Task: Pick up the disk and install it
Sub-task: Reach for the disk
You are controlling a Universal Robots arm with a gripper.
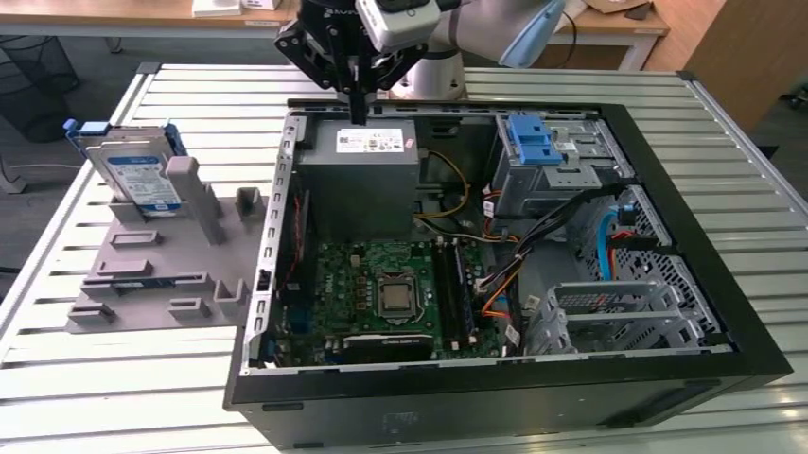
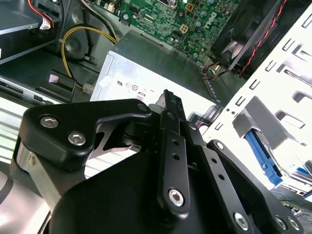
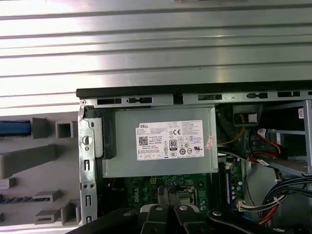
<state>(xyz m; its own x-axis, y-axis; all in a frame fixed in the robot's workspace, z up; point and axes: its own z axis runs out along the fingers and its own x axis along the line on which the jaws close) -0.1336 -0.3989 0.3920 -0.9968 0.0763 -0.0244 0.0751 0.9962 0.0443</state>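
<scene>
Disk (image 1: 136, 175) stands on edge, upright, in a slot of the grey fixture (image 1: 165, 274) on the slatted metal bench (image 1: 127, 378), toward the bench's far corner at the exterior view's left. It is clipped in its blue carrier frame; the white-and-blue label faces the camera, print too small to make out. Gripper (image 1: 359, 112) is clenched: the two black fingers are pressed together into one narrow bar with nothing between them. It hangs tip-down over the far rim of the open computer case (image 1: 707, 236), just above the far edge of the grey power-supply box (image 1: 363, 180); I cannot tell whether the tip touches it. In the first wrist view the gripper (image 3: 166, 195) points down over the box (image 3: 161, 165) and the green motherboard (image 3: 141, 187) beside it. In the second wrist view the closed tip (image 2: 168, 97) sits in front of the same box (image 2: 146, 68). Disk is well apart from the gripper, outside the case, off to the exterior view's left with the case wall between them. White sticker (image 3: 169, 140) on the box carries a barcode, small print and a row of round approval marks. A blue latch piece (image 1: 535, 142) sits atop the metal bay at the case's far side
</scene>
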